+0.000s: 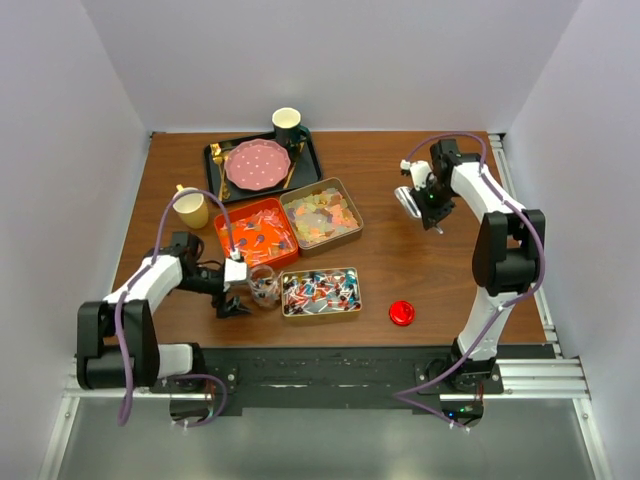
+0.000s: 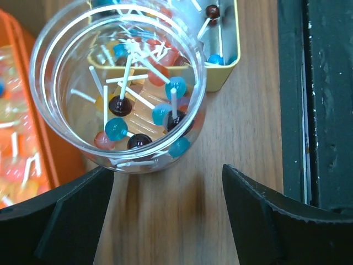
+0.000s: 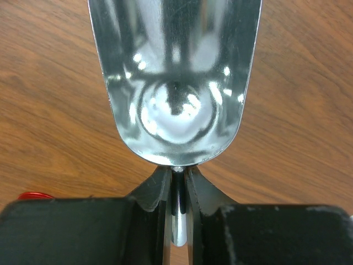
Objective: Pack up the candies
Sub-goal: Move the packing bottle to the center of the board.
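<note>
A clear jar [image 2: 55, 49] stands on the table, holding candies [image 2: 117, 129] on white sticks in blue, dark and red. My left gripper [image 2: 168, 185] is open just short of the jar, both fingers apart from it and nothing between them. From above, the jar [image 1: 264, 285] sits right of my left gripper [image 1: 238, 292]. More candies fill a gold tin [image 1: 320, 291], an orange tray [image 1: 257, 232] and a second tin [image 1: 322, 212] of pale gummies. My right gripper [image 3: 176, 185] is shut on the handle of an empty metal scoop [image 3: 174, 83], raised at the right [image 1: 408, 200].
A round red lid [image 1: 402, 313] lies near the front, right of the lollipop tin. At the back are a black tray [image 1: 215, 160] with a pink plate [image 1: 258, 165], a dark cup [image 1: 287, 125] and a yellow cup [image 1: 190, 208].
</note>
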You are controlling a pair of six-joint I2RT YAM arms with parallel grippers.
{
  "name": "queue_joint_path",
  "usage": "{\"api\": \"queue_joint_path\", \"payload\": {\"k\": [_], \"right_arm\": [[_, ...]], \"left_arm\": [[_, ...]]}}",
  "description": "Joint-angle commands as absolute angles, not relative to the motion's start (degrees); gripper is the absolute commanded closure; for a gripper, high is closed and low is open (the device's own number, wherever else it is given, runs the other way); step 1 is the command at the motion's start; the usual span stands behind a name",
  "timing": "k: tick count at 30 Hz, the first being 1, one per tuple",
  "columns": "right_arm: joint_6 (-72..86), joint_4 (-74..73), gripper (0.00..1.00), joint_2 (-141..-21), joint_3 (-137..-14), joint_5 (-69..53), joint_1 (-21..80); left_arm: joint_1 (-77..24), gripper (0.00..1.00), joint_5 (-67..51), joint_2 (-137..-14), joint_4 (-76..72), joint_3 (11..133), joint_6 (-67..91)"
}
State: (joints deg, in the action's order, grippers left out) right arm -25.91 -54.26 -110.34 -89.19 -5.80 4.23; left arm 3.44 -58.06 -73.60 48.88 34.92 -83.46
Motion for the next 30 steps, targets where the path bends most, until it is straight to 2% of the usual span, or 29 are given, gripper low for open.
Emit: {"api": "queue_joint_path", "payload": {"k": [1, 11, 13, 16, 21, 22, 23, 24, 25, 27, 30], "right_arm": [[-25.4, -51.9, 1.0, -110.2, -88.0, -6.5, 4.5], [-26.3, -50.4, 1.0, -115.2, -91.0, -4.4, 4.1], [-26.6, -50.4, 0.96, -117.0, -91.7, -4.0, 4.0], [-27.0, -50.5, 0.73, -118.6, -92.9, -3.3, 3.6], [-26.3, -51.1, 0.53, -117.3, -93.8, -4.0, 3.3], [-27.1, -51.5, 0.28, -116.6, -93.9, -4.5, 3.4], [-27.6, -52.6, 0.25, -114.4, -94.0, -6.2, 3.5], [-27.9, -52.8, 0.11, -113.0, -93.5, -7.0, 3.6], [-28.4, -52.7, 0.05, -111.4, -93.0, -8.0, 3.6], [-29.2, -52.0, 0.05, -106.7, -90.4, -12.6, 3.7], [-32.0, -51.3, 0.1, -101.7, -86.7, -22.3, 5.8]], "left_arm": [[0.4, 0.18, -63.1, -76.6, 42.5, 35.9, -83.5], [-10.4, 0.2, -64.0, -78.5, 24.5, 33.5, -67.4], [-11.9, 0.21, -63.3, -80.1, 23.3, 33.6, -66.2], [-13.7, 0.22, -62.2, -82.9, 23.7, 34.9, -67.6], [-14.1, 0.25, -62.1, -86.4, 27.0, 37.7, -70.6], [-14.1, 0.25, -62.0, -86.7, 27.2, 38.3, -70.8], [-14.1, 0.25, -62.0, -87.1, 27.7, 38.7, -71.1], [-14.1, 0.25, -62.0, -87.5, 28.3, 39.3, -71.5], [-14.1, 0.25, -62.1, -87.6, 28.7, 39.4, -71.8], [-14.1, 0.25, -62.2, -87.4, 28.6, 39.1, -71.7], [-14.1, 0.24, -62.3, -86.8, 28.6, 38.8, -71.7]]}}
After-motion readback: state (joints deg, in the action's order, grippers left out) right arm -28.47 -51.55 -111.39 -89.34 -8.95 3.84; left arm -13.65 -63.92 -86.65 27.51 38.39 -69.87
